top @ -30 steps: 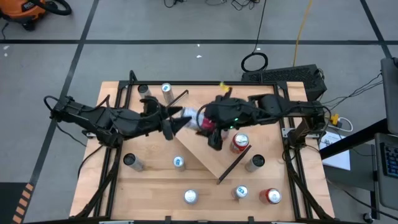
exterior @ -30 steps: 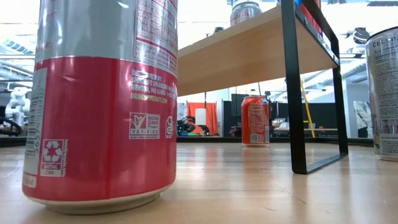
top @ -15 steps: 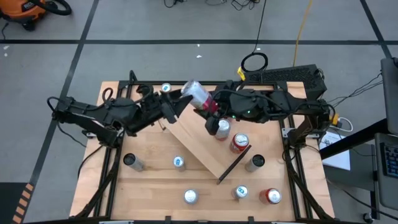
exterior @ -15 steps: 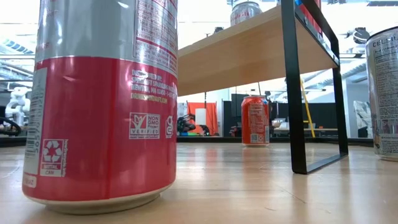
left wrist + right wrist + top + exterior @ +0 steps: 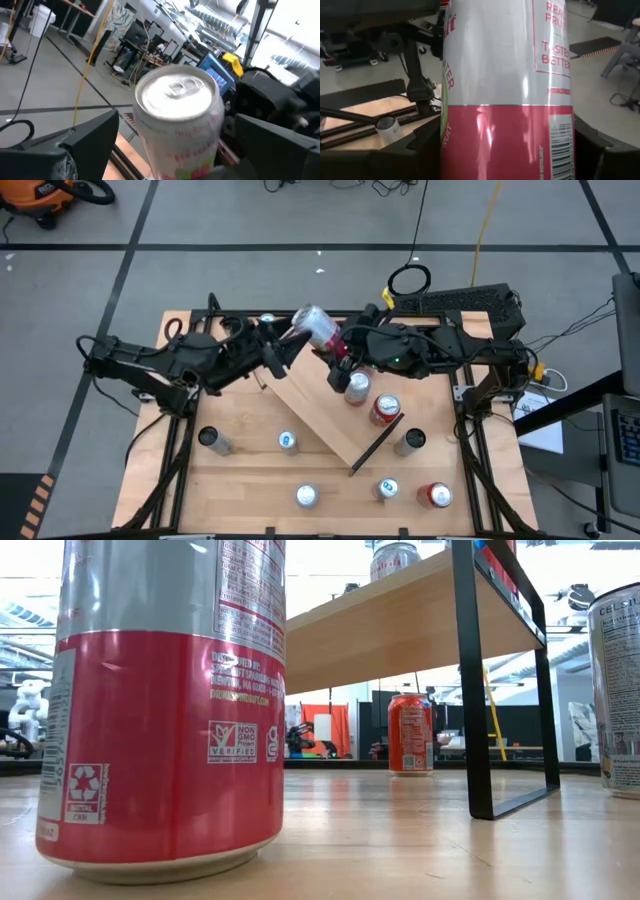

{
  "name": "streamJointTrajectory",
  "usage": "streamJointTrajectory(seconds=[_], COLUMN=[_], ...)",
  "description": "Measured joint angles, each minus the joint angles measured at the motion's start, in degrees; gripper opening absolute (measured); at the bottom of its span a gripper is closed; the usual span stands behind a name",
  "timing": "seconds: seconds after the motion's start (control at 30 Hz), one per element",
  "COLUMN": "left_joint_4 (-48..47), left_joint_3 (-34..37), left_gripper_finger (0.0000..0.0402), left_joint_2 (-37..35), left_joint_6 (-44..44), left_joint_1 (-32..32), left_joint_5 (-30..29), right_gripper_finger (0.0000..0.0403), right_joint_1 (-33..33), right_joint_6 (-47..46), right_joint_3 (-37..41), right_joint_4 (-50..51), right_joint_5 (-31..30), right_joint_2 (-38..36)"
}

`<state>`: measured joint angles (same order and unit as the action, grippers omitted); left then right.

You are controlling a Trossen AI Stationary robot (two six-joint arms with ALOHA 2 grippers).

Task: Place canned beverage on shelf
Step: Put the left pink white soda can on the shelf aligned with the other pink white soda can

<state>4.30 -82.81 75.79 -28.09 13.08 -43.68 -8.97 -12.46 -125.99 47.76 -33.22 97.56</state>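
Note:
A silver-and-pink beverage can hangs tilted above the far end of the shelf, a light-wood board set diagonally above the table on a black frame. My right gripper is shut on it from the right. My left gripper stands open at the can's top end; in the left wrist view the can's lid faces the camera, with the fingers on either side and apart from it. Two cans stand on the shelf. My right gripper pinches the can's pink lower part between its two fingers, one on each side of the round wall. It comes from the table's right, slanting slightly down. The can is lifted clear, tilted with its lid toward the left arm.
Several cans stand on the tabletop near the front, and one at the far edge. In the low view a red-and-silver can fills the foreground, and the shelf's black rail stands to the right.
My right gripper has tipped up and carried the can up and toward the table's far edge, from low over the shelf's left side to above its far end. My left gripper has followed toward the far edge, staying open at the can's top. In the last half second little moves.

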Motion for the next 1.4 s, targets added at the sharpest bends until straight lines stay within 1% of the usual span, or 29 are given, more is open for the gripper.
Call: streamJointTrajectory(seconds=[0.07, 0.23, 0.37, 0.47, 0.7, 0.77, 1.17, 1.27, 1.4], left_joint_4=[1.0, 5.0, 5.7, 6.4, 14.1, 15.1, 14.9, 14.9, 14.9], left_joint_3=[0.0, 0.0, 0.0, 0.0, 0.0, 0.0, 0.0, 0.0, 0.0], left_gripper_finger=[0.04, 0.04, 0.04, 0.04, 0.04, 0.04, 0.0399, 0.0386, 0.0358], left_joint_2=[0.0, 1.3, 2.5, 2.7, 2.7, 2.7, 4.2, 4.2, 4.2], left_joint_6=[0.5, 4.8, 4.7, 5.2, 15.1, 16.7, 16.5, 16.4, 16.4], left_joint_1=[0.0, 0.0, -0.3, -0.5, -0.4, -0.4, -1.1, -1.1, -1.1], left_joint_5=[0.2, 2.0, 2.8, 2.1, 1.3, 1.2, 1.2, 1.2, 1.1], right_gripper_finger=[0.0279, 0.0279, 0.0279, 0.0279, 0.0279, 0.0279, 0.0279, 0.0279, 0.0279], right_joint_1=[0.0, 0.0, 0.0, 0.0, 0.4, 0.6, 1.1, 1.1, 1.1], right_joint_6=[1.5, 4.3, 8.0, 10.1, 13.0, 14.0, 15.1, 15.1, 14.8], right_joint_3=[0.0, 0.0, 0.0, 0.0, 0.0, 0.0, 0.0, 0.0, 0.0], right_joint_4=[-0.1, -2.1, -5.7, -7.2, -6.7, -6.7, -5.5, -5.2, -5.2], right_joint_5=[0.0, 0.0, 0.0, -0.1, 0.0, 0.0, 0.0, 0.0, 0.0], right_joint_2=[0.0, 0.1, 0.1, 0.1, 0.1, 0.1, 0.1, 0.1, 0.1])
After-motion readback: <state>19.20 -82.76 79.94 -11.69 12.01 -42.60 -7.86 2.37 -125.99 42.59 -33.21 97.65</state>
